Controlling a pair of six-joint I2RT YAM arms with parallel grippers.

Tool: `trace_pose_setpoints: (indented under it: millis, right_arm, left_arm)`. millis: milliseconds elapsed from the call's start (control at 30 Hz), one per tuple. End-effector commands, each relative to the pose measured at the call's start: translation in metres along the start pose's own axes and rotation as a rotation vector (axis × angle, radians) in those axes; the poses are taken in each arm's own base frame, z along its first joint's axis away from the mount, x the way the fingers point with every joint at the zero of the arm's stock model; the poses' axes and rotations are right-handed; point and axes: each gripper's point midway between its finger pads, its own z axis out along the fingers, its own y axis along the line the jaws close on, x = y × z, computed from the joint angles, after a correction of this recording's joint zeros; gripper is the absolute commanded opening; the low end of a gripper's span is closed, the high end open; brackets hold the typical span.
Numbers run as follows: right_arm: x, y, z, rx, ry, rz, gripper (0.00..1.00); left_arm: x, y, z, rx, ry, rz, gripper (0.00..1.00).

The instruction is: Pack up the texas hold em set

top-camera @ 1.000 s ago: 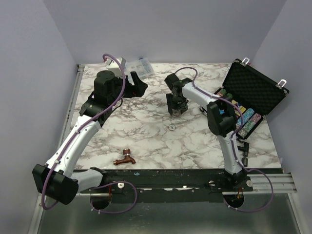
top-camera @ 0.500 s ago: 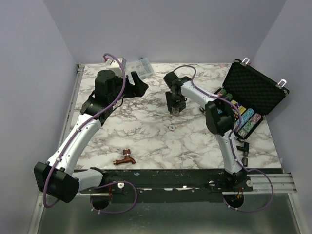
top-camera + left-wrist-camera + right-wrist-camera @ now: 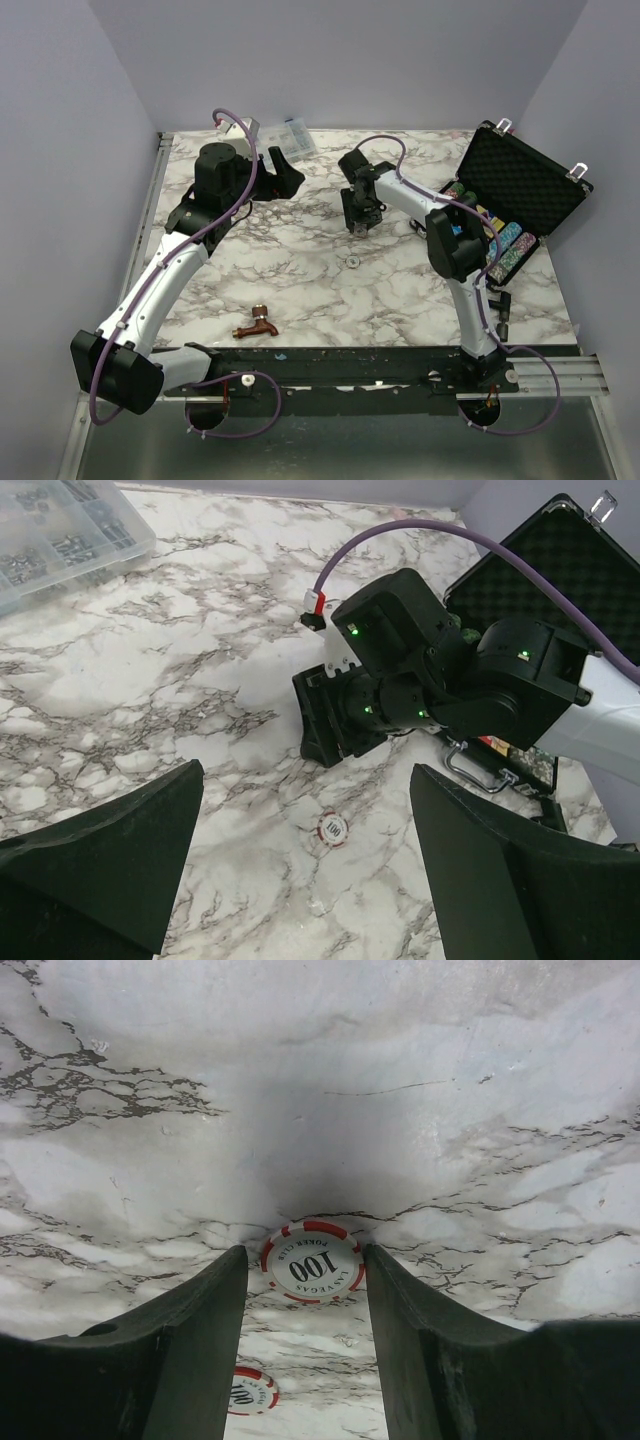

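The black foam-lined case (image 3: 525, 180) lies open at the right, with rows of multicoloured chips (image 3: 500, 248) in its base; its edge and handle also show in the left wrist view (image 3: 560, 570). My right gripper (image 3: 357, 222) is over the table's middle, closing on a white and red "100" chip (image 3: 312, 1261) that lies between the fingertips, on the marble. A second "100" chip (image 3: 352, 262) lies flat on the table just in front of it (image 3: 250, 1392) (image 3: 333, 828). My left gripper (image 3: 288, 178) is open and empty, raised at the back left.
A clear plastic compartment box (image 3: 290, 135) sits at the back left (image 3: 60, 530). A copper faucet (image 3: 257, 325) lies near the front edge. Small black parts (image 3: 500, 305) lie in front of the case. Purple walls enclose the table.
My right gripper has shifted slightly away from the second chip, toward the back of the table. The left arm has barely moved.
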Motion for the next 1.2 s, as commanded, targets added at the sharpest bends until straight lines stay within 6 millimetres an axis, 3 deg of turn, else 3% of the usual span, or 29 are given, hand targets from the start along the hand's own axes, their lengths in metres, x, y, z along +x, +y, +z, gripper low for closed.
trace_pose_setpoints:
  millis: [0,333,700,967,1167]
  right_arm:
    - [0.06,-0.017,0.038,0.051,0.218,-0.025,0.53]
    - [0.068,-0.015,0.033,0.022,0.26,-0.062,0.52]
    - [0.059,-0.002,0.043,-0.038,0.247,-0.055,0.32]
    - [0.038,0.011,0.009,-0.106,0.17,-0.031,0.27]
    - [0.038,0.012,-0.009,-0.127,0.158,-0.028,0.27]
  left_arm:
    - [-0.01,-0.008,-0.001,0.033,-0.018,-0.005,0.84]
    - [-0.011,-0.009,-0.003,0.036,-0.021,-0.003,0.84]
    - [-0.011,-0.009,-0.003,0.038,-0.019,-0.003,0.84]
    - [-0.011,-0.009,-0.002,0.04,-0.015,-0.004,0.84]
    - [-0.01,-0.01,-0.002,0.045,-0.013,-0.007,0.84]
